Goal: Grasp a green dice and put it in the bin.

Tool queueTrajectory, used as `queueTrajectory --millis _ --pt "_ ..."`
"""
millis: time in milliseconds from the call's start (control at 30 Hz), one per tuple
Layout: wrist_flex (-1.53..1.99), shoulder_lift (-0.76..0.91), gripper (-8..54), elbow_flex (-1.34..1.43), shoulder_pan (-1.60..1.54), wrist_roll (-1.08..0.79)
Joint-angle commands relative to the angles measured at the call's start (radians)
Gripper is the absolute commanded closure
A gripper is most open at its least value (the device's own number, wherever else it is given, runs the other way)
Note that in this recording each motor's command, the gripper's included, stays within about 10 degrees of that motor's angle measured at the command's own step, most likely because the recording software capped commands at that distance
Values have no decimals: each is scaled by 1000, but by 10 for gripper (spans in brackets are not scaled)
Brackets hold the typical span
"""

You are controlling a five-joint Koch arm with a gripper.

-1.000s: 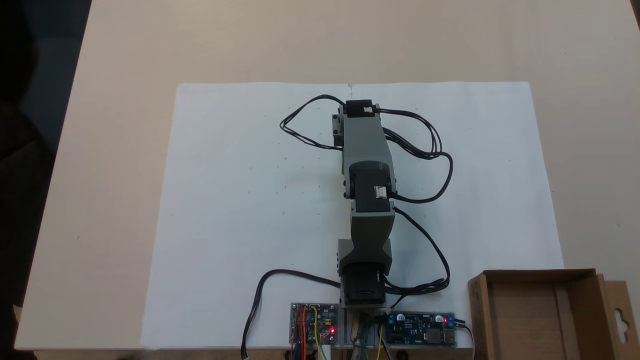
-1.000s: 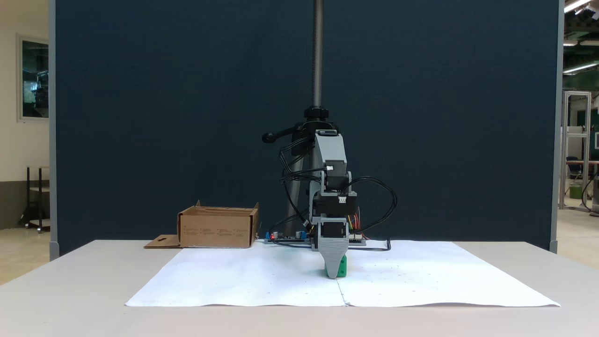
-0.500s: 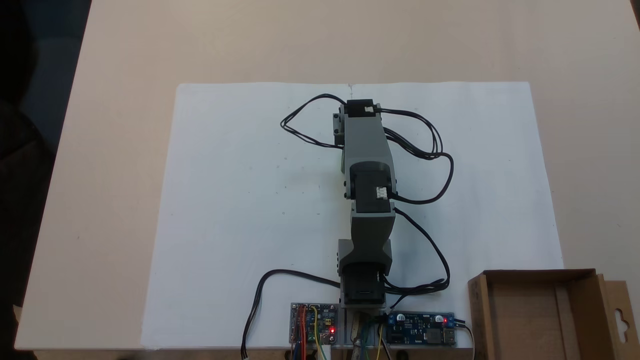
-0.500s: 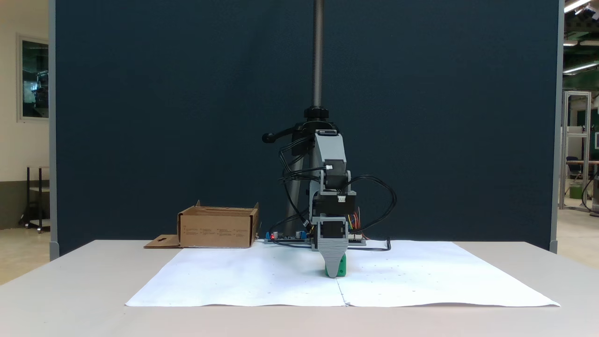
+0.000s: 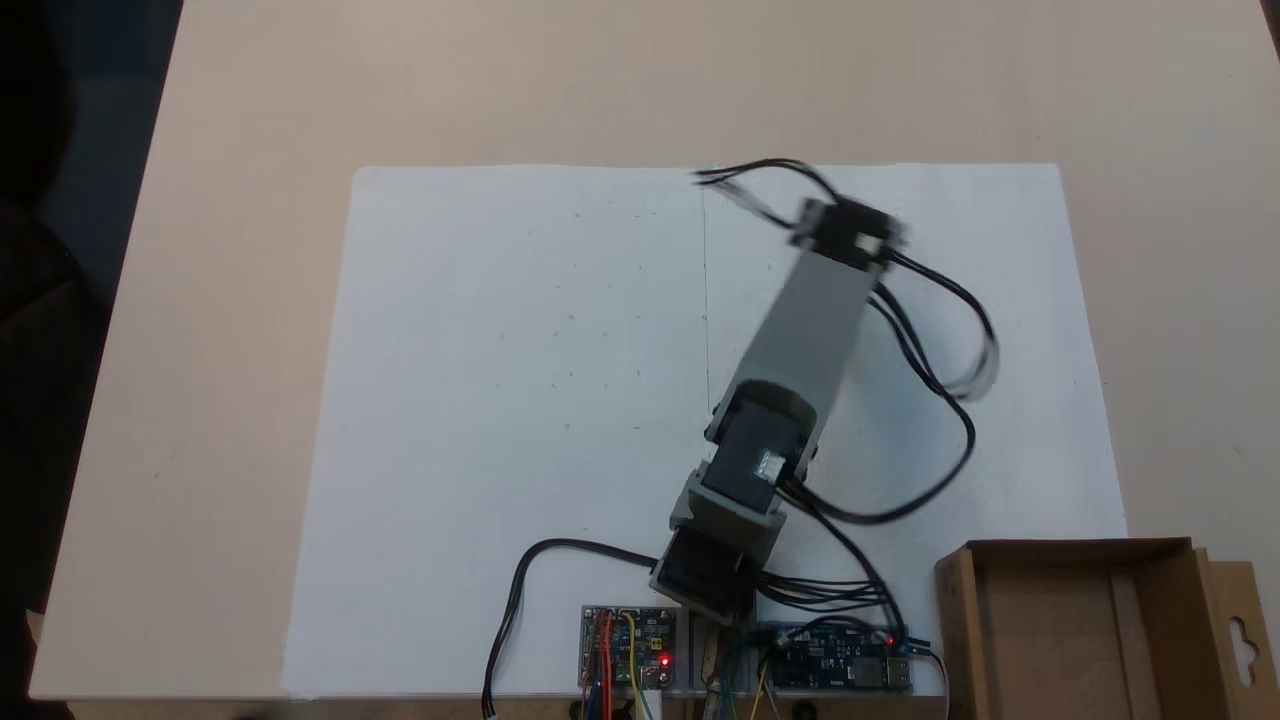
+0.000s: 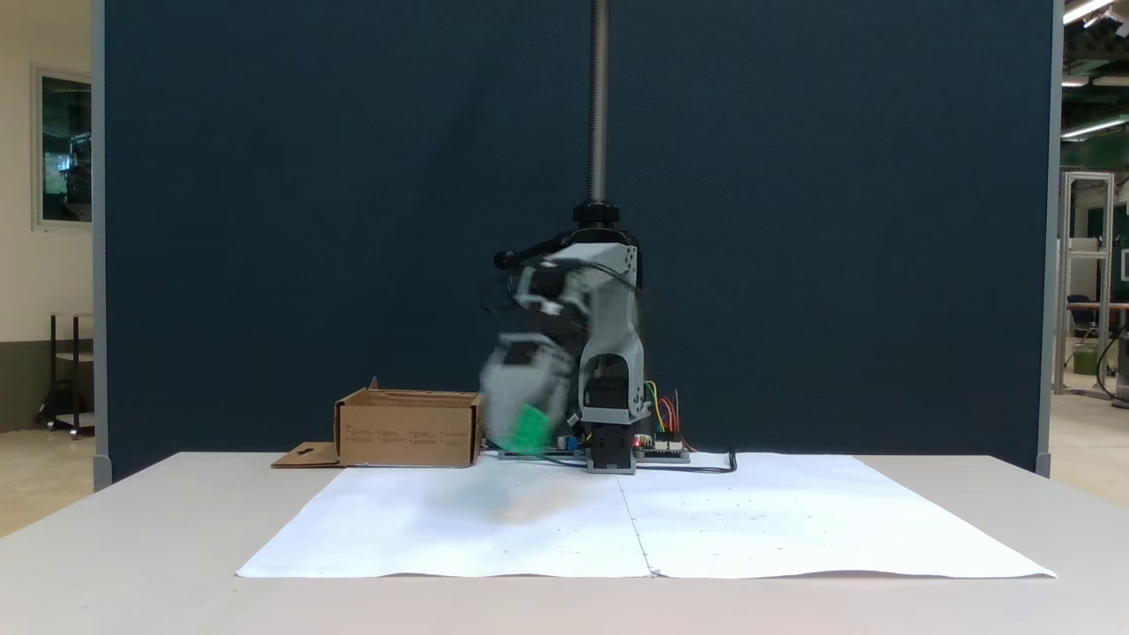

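The green dice point(image 6: 532, 429) hangs in the air above the white paper, blurred by motion. My grey gripper point(image 6: 527, 434) is shut on it, a little to the right of the bin point(image 6: 406, 429) in that fixed view. The bin is a low brown cardboard box with a keyhole flap point(image 5: 1240, 635); its left wall point(image 5: 955, 620) stands at the table's lower right seen from above. From above, the arm point(image 5: 810, 330) slants up and to the right, and its wrist point(image 5: 845, 230) covers the gripper and the dice.
A white paper sheet point(image 5: 520, 400) covers the table's middle. Circuit boards point(image 5: 625, 645) and loose black cables point(image 5: 930, 380) sit around the arm's base. A dark blue partition point(image 6: 265, 220) and a metal pole point(image 6: 600, 97) stand behind the arm.
The gripper has lifted the dice off the paper and swung with it toward the bin, left in the front view and right in the view from above. The arm is blurred by the motion.
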Motion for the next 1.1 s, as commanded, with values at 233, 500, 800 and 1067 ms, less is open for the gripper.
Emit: queueTrajectory --millis 233,500,800,1067 --pt "-63 181 329 -74 290 -18" --pt "-17 272 329 -74 617 -37" --pt "-20 298 329 -86 997 -118" --pt "-26 179 329 -143 1319 -313"
